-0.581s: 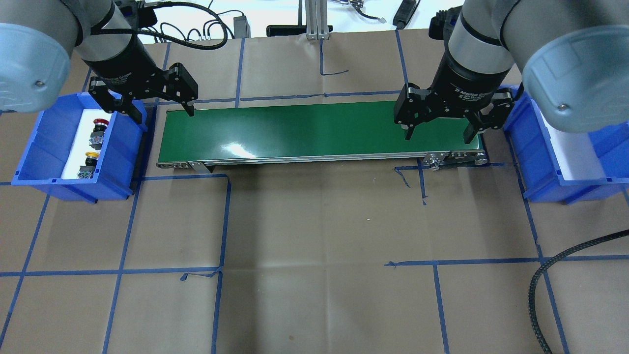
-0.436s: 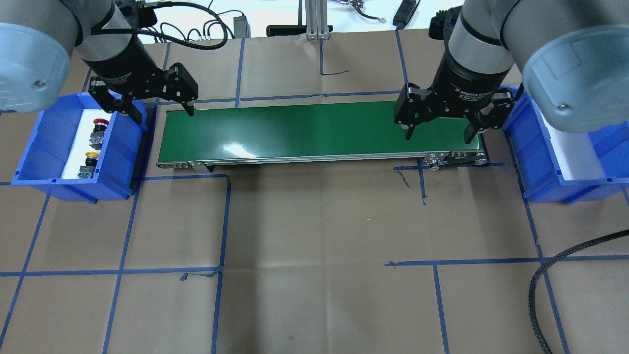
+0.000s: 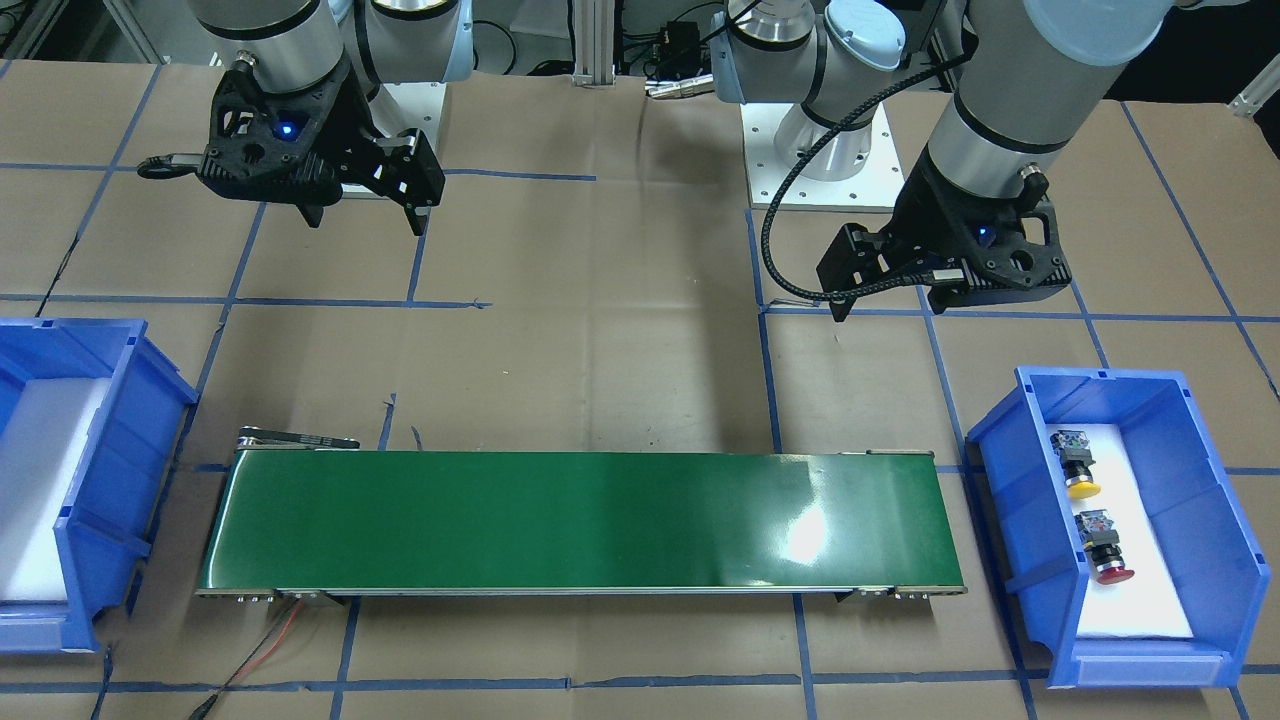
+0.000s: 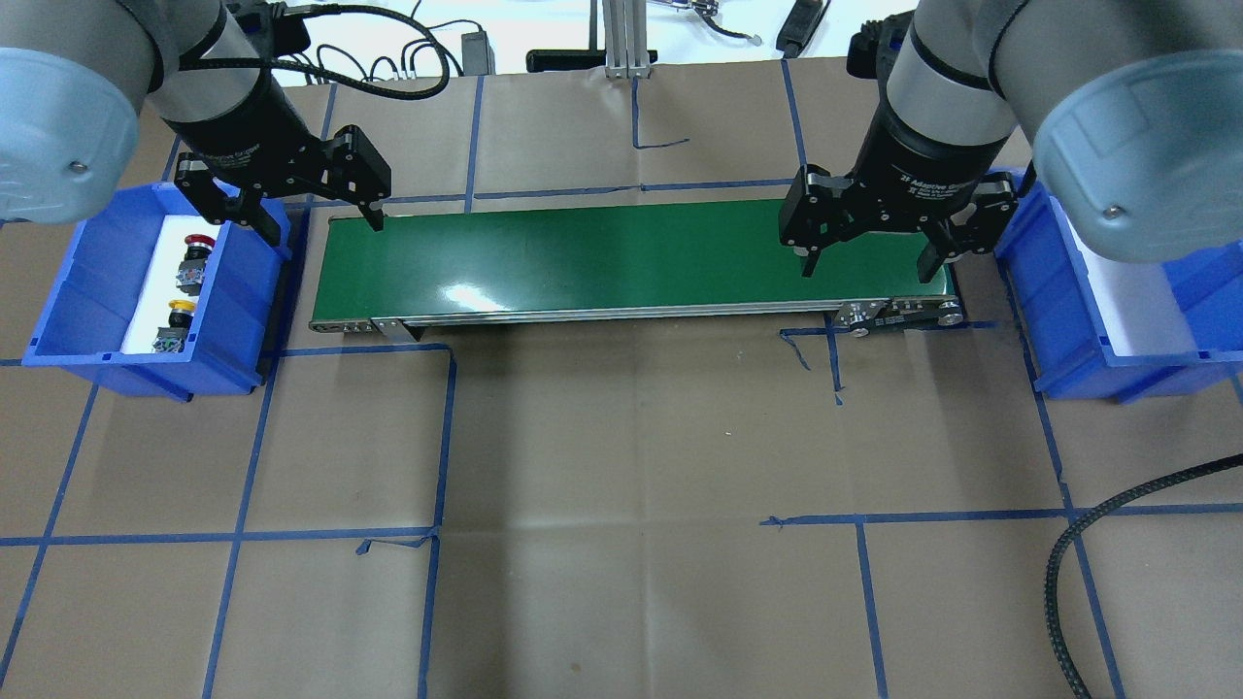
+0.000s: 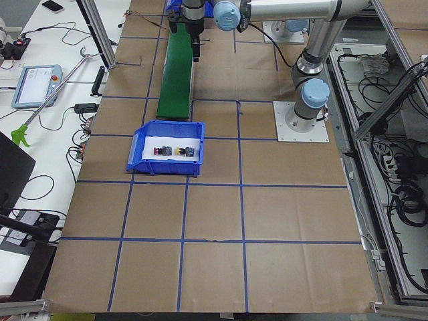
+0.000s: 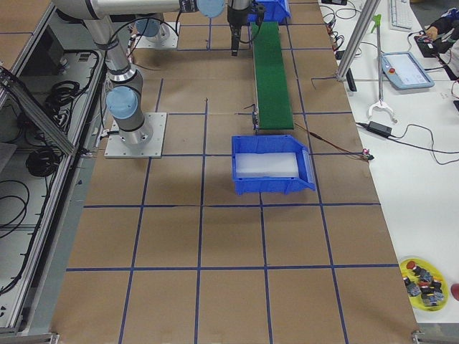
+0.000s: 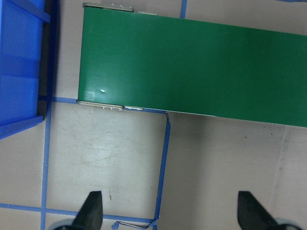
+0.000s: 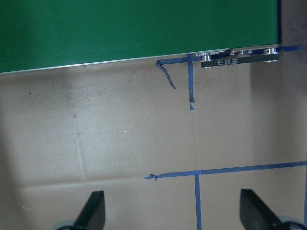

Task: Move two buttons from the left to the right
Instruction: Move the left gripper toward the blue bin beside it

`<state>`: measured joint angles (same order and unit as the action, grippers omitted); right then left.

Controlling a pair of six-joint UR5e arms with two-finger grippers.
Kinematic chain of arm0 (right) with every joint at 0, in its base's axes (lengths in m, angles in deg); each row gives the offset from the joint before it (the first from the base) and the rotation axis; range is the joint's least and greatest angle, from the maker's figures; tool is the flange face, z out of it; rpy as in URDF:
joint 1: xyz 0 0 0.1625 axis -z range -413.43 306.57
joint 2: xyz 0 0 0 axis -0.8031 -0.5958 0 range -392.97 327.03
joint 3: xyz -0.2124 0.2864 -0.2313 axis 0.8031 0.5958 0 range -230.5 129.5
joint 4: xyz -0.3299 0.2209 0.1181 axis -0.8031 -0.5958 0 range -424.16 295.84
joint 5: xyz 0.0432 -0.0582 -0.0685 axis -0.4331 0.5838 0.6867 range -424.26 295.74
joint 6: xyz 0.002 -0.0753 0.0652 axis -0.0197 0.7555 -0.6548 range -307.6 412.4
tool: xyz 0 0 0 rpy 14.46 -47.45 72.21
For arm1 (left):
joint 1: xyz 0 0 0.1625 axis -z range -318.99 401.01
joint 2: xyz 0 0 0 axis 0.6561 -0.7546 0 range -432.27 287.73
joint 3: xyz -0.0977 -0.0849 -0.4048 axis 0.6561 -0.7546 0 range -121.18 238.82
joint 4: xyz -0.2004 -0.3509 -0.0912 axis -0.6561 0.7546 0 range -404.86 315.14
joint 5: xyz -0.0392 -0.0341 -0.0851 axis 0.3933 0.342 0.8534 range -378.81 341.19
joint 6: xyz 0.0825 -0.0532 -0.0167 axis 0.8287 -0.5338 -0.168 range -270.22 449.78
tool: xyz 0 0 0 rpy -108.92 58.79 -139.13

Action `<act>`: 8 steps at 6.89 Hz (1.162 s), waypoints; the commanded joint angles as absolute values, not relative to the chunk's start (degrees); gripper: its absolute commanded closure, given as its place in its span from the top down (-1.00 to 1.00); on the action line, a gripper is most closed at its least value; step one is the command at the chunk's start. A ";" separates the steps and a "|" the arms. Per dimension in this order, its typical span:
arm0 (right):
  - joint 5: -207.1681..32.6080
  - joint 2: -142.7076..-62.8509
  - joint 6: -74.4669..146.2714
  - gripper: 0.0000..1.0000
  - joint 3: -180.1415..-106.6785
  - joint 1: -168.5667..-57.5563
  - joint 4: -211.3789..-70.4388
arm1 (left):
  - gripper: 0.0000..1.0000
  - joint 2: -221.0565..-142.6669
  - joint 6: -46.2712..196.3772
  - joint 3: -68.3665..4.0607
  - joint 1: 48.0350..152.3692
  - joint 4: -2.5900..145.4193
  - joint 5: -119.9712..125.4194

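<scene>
The red-capped button (image 4: pixel 197 250) and the yellow-capped button (image 4: pixel 178 318) lie on white foam in the left blue bin (image 4: pixel 97 291). They also show in the front view, yellow (image 3: pixel 1078 470) and red (image 3: pixel 1103 550). My left gripper (image 4: pixel 325 225) is open and empty, raised between that bin and the left end of the green conveyor belt (image 4: pixel 621 257). Its wrist view (image 7: pixel 170 213) shows the belt end and bin wall below. My right gripper (image 4: pixel 866 270) is open and empty, raised over the paper beside the belt's right end; its wrist view (image 8: pixel 172 213) shows the belt edge and paper.
The right blue bin (image 4: pixel 1068 330) holds only white foam. Brown paper with blue tape lines covers the table. A black braided cable (image 4: pixel 1068 573) lies at the front right. A yellow dish of spare parts (image 6: pixel 423 283) sits on the side table.
</scene>
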<state>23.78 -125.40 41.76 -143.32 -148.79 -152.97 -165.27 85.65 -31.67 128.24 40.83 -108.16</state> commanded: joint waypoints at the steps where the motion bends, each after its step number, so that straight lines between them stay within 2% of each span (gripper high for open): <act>1: 23.72 -125.35 41.86 1.00 -143.32 -148.79 -153.89 | 1.00 -164.65 85.74 -31.80 128.19 40.83 -108.19; 5: 23.72 -125.34 41.77 1.00 -143.40 -148.79 -153.81 | 1.00 -164.64 92.83 -30.92 124.79 40.83 -108.37; 8: 23.72 -125.34 41.68 1.00 -143.58 -148.79 -153.81 | 1.00 -165.16 107.91 -30.83 111.37 41.44 -108.46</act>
<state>23.72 -125.34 41.71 -143.60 -148.79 -153.83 -164.81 101.59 -30.84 116.79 41.28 -108.44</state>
